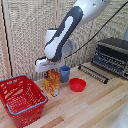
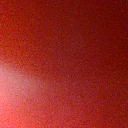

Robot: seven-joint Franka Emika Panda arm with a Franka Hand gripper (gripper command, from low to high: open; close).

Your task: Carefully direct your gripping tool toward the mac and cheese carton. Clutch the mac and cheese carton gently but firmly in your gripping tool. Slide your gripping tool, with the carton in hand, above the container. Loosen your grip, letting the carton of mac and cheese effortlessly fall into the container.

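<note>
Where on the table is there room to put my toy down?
Bare wood lies in front, between the red basket and the toaster oven, below the red bowl. It is clear of the orange box, blue cup and gripper.

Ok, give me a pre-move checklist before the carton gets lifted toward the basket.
1. Gripper at the top of the mac and cheese carton: ok.
2. Fingers closed on the carton: cannot tell; the exterior view hides them and the wrist view is only a red blur.
3. Carton upright on the table: ok.
4. Blue cup close behind the carton, could get bumped: not ok.
5. Red basket open, nothing seen inside: ok.
6. Red bowl away from the path to the basket: ok.
</note>
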